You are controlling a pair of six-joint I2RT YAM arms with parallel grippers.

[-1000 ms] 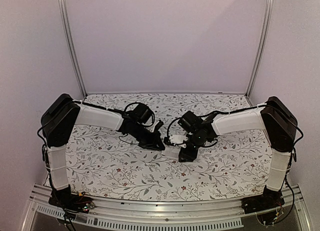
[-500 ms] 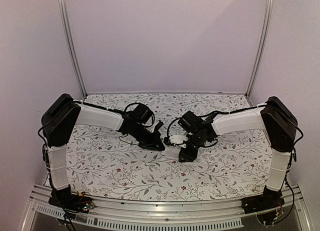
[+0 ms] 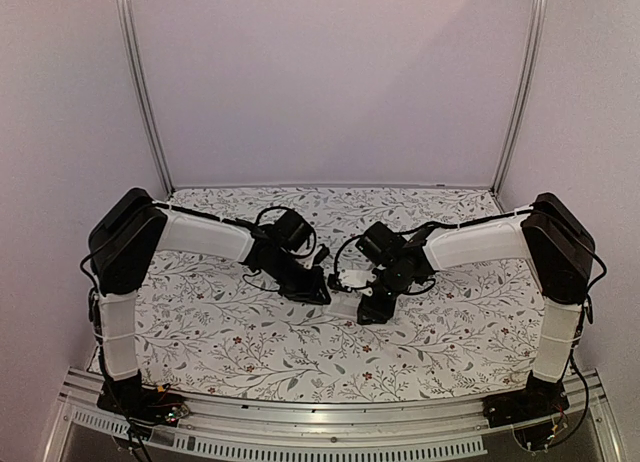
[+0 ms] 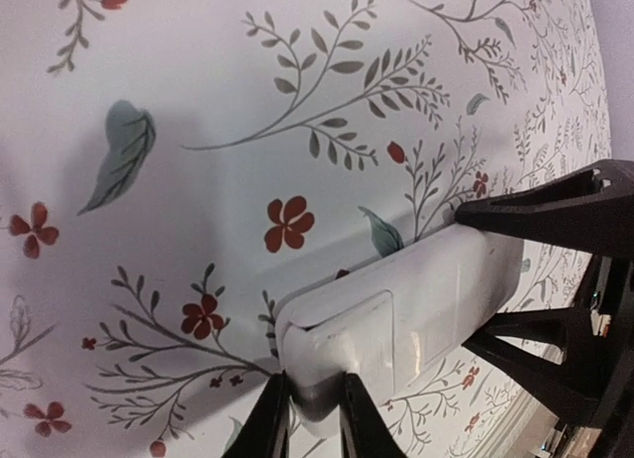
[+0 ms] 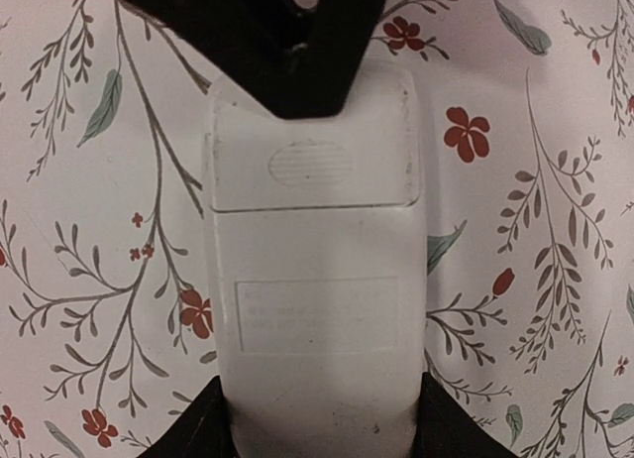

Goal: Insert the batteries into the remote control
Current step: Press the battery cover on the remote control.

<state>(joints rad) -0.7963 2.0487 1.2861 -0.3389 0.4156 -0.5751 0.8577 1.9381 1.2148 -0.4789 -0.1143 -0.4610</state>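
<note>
The remote control (image 3: 345,304) lies white back up on the flowered table between both arms. My right gripper (image 5: 312,433) is shut on its near end, one finger on each long side. The battery cover (image 5: 312,151) sits on the far end and looks closed. My left gripper (image 4: 314,410) has its fingers almost together, with the tips on that cover end (image 4: 342,349). In the right wrist view the left gripper (image 5: 297,91) shows as a black wedge on the cover's end. No batteries show in any view.
The right gripper's black fingers (image 4: 555,210) flank the remote in the left wrist view. Cables hang off both wrists above the remote (image 3: 345,272). Metal posts (image 3: 140,92) and purple walls close in the table's back and sides.
The left arm has shifted slightly right, bringing its gripper closer onto the remote's end. The right arm and the remote have not moved.
</note>
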